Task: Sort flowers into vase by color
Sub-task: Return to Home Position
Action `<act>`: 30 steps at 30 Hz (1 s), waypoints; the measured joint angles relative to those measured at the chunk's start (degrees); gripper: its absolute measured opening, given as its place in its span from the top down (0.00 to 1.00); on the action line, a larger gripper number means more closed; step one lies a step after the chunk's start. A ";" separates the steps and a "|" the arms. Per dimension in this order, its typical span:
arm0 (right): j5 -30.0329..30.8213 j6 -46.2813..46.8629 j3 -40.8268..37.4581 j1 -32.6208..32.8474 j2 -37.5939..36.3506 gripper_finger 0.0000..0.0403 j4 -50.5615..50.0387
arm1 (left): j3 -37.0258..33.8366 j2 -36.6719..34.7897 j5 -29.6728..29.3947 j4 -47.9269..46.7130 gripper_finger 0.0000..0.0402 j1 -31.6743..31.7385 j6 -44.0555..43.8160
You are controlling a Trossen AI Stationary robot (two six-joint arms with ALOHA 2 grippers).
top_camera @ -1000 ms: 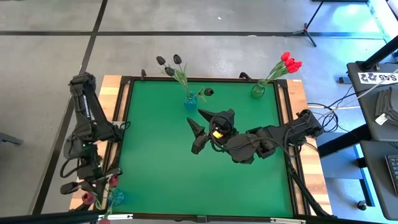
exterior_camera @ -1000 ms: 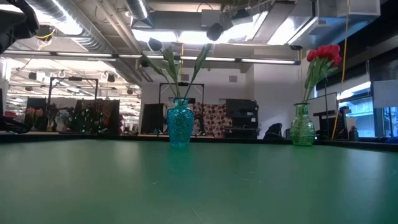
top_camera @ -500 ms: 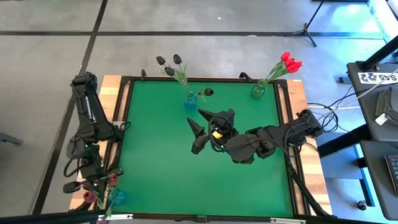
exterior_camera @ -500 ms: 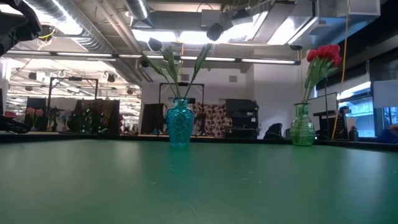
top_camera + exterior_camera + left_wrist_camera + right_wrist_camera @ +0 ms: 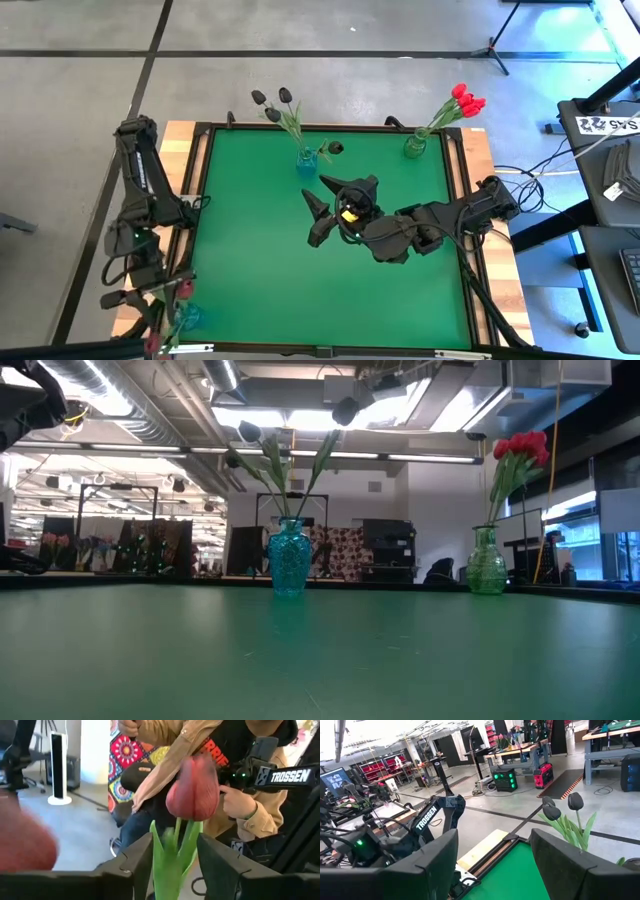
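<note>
My left gripper (image 5: 148, 303) hangs over the table's near left corner, beside a small teal vase (image 5: 188, 316). In the left wrist view its fingers (image 5: 135, 862) stand apart, with a maroon tulip's green stem and leaves (image 5: 172, 857) between them and its head (image 5: 193, 790) just beyond. Another maroon head (image 5: 183, 290) shows above the vase. My right gripper (image 5: 335, 200) hovers open over the middle of the green table, holding nothing. A blue vase (image 5: 289, 557) holds black tulips, and a green vase (image 5: 486, 560) holds red ones. My left gripper's fingers stand on either side of the maroon tulip's stem and leaves (image 5: 175, 870). I cannot tell whether their inner sides touch the leaves.
The blue vase (image 5: 305, 160) and the green vase (image 5: 414, 146) stand along the table's far edge. A person in a tan sleeve (image 5: 240, 805) stands close beyond the table's near left corner. The green mat (image 5: 260, 260) has a dark raised frame.
A maroon tulip head beside my left gripper has shifted toward the table's near edge. My right arm has kept still.
</note>
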 joint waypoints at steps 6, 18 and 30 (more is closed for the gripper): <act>0.00 0.00 0.00 0.00 0.00 0.38 0.02 | 6.52 -0.36 -0.57 -14.52 0.62 -0.02 -3.59; 0.39 -0.16 -0.02 0.00 0.00 0.38 0.04 | 21.09 -0.36 0.92 -32.85 0.61 -0.04 -6.53; -25.76 -3.00 0.00 -5.32 0.95 0.39 -3.92 | 31.01 -9.87 -15.62 -42.31 0.73 4.62 1.67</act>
